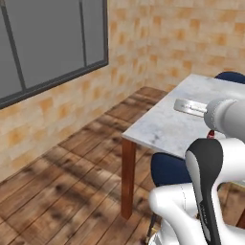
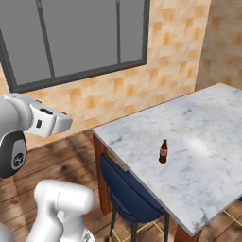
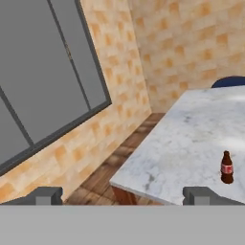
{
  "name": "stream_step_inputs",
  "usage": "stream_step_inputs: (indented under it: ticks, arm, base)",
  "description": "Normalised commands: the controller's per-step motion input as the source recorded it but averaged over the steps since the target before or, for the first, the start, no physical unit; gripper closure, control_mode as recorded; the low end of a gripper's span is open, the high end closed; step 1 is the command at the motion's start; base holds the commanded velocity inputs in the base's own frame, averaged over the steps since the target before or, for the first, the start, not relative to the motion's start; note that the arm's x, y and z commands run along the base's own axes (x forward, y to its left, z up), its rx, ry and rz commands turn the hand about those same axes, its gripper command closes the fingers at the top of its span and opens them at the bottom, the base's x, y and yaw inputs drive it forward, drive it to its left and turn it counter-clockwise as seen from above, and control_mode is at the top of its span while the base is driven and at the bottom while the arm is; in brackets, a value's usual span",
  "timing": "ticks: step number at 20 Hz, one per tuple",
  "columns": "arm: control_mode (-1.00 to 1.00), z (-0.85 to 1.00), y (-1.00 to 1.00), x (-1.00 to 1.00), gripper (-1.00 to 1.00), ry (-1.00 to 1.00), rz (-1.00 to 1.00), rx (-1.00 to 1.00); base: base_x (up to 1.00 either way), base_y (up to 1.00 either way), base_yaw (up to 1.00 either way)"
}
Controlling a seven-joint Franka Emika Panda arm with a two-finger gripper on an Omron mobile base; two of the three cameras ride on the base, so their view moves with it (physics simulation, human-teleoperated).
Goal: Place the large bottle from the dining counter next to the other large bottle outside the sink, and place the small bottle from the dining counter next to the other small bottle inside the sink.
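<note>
One small bottle (image 2: 163, 151) upright on table (image 2: 208, 156), mid-surface, well clear of edges, untouched; jaws wide open, empty, hovering off table's near corner; large bottle and sink unseen here; judged: both placements still to do

Glossy marble dining counter (image 2: 208, 142) on wooden legs; brown glass small bottle (image 2: 163, 151)

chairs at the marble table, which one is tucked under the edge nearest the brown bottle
The blue chair under the table's near edge, closest to the small brown bottle. The other blue chair sits at the far side, by the brick wall.
</note>
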Motion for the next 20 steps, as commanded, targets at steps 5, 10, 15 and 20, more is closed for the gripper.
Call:
stream_step_inputs:
  ticks: [5, 10, 15, 20]
  arm:
    - [1.00, 0.00, 0.00, 0.00, -1.00, 0.00, 0.00, 0.00]
    - [1.00, 0.00, 0.00, 0.00, -1.00, 0.00, 0.00, 0.00]
    - [1.00, 0.00, 0.00, 0.00, -1.00, 0.00, 0.00, 0.00]
    - [1.00, 0.00, 0.00, 0.00, -1.00, 0.00, 0.00, 0.00]
  base:
    - [0.00, 0.00, -0.25]
    - [0.00, 0.00, -0.25]
    - [0.00, 0.00, -0.25]
    - [0.00, 0.00, -0.25]
